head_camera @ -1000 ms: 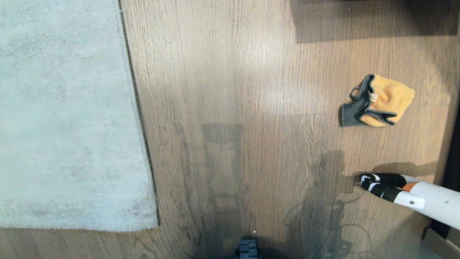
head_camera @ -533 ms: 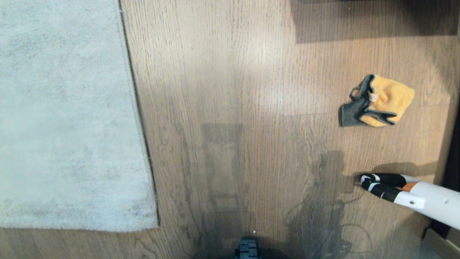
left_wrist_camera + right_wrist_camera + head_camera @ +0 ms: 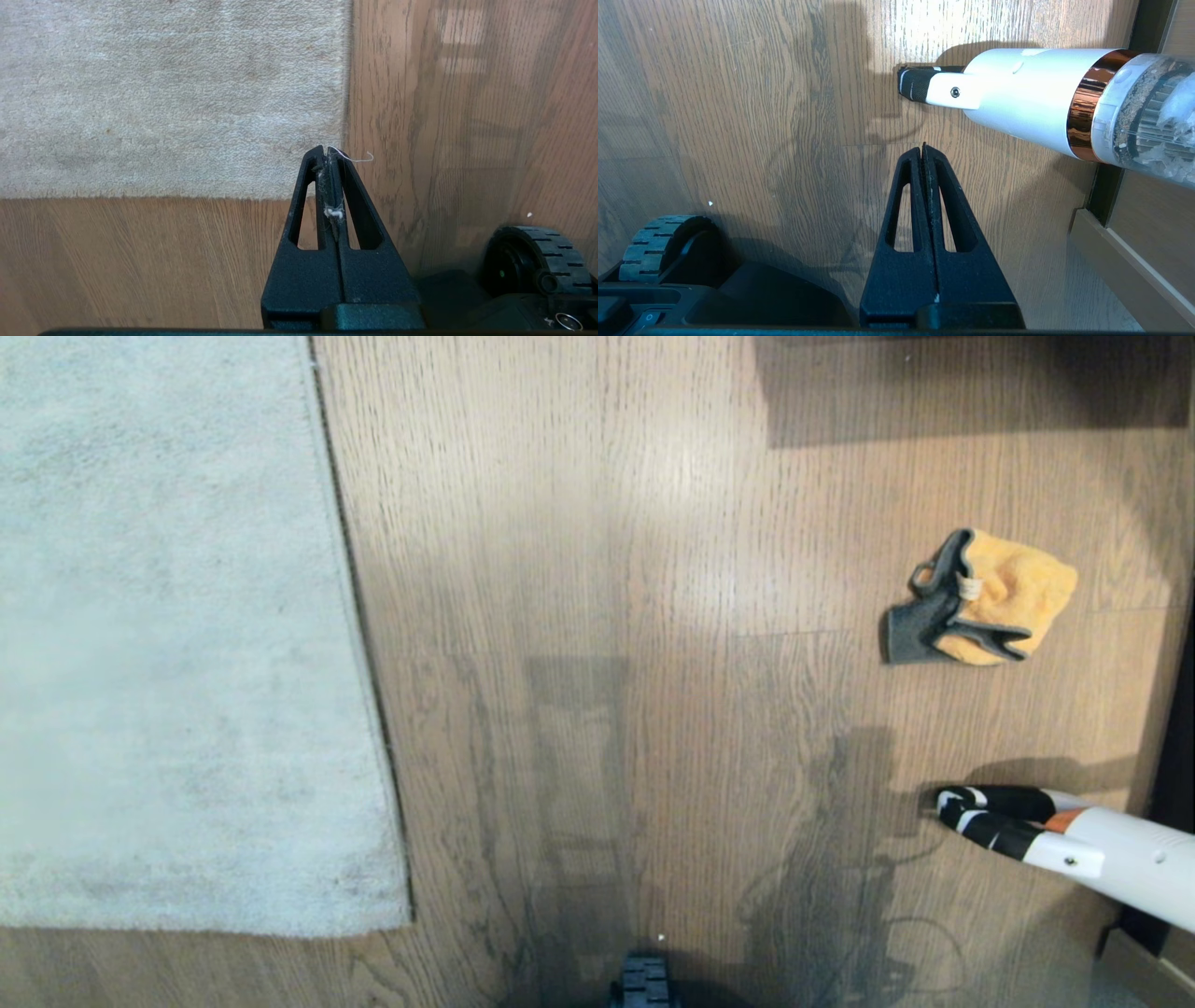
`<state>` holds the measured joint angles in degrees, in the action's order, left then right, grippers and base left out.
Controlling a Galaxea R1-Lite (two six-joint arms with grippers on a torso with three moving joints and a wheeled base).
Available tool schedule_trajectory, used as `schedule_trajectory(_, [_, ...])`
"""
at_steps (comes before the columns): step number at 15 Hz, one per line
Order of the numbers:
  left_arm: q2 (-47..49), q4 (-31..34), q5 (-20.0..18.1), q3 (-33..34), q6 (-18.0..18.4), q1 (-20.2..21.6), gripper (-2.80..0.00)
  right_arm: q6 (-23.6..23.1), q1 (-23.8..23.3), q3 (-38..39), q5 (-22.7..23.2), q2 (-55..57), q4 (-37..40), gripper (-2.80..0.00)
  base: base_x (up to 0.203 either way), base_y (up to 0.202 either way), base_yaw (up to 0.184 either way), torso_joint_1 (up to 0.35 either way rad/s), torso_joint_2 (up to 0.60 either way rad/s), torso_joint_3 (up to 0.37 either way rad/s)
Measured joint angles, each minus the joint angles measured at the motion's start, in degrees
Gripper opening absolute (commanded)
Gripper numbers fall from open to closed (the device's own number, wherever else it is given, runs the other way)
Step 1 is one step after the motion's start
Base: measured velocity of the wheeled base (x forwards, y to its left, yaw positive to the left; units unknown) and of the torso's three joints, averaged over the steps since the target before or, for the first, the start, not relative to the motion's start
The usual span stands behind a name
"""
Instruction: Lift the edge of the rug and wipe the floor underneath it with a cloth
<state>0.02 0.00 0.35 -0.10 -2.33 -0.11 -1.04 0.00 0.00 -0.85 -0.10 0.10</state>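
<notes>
A pale grey rug lies flat on the left of the brown wood floor; the rug edge runs down to a near corner. The mustard-orange cloth with a dark grey flap lies crumpled on the floor at the right, well apart from the rug. Neither arm shows in the head view. My left gripper hangs shut above the rug corner, with only bits of lint and a thread stuck to it. My right gripper hangs shut and empty above bare floor.
A white handheld vacuum with a black nozzle lies on the floor at the right, close to my right gripper, its dust bin toward a dark door frame. My base's wheel stands at the near edge.
</notes>
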Motion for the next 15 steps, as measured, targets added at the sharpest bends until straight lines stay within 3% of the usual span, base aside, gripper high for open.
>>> schedule_trajectory(7, [0.0, 0.0, 0.1, 0.0, 0.2, 0.0, -2.80, 0.0, 0.0, 0.0, 0.0, 0.0, 0.0, -2.80, 0.000, 0.000, 0.000, 0.001, 0.00, 0.009])
schedule_trajectory(15, [0.0, 0.0, -0.1, 0.0, 0.1, 0.0, -2.80, 0.0, 0.0, 0.0, 0.0, 0.0, 0.0, -2.80, 0.000, 0.000, 0.000, 0.001, 0.00, 0.177])
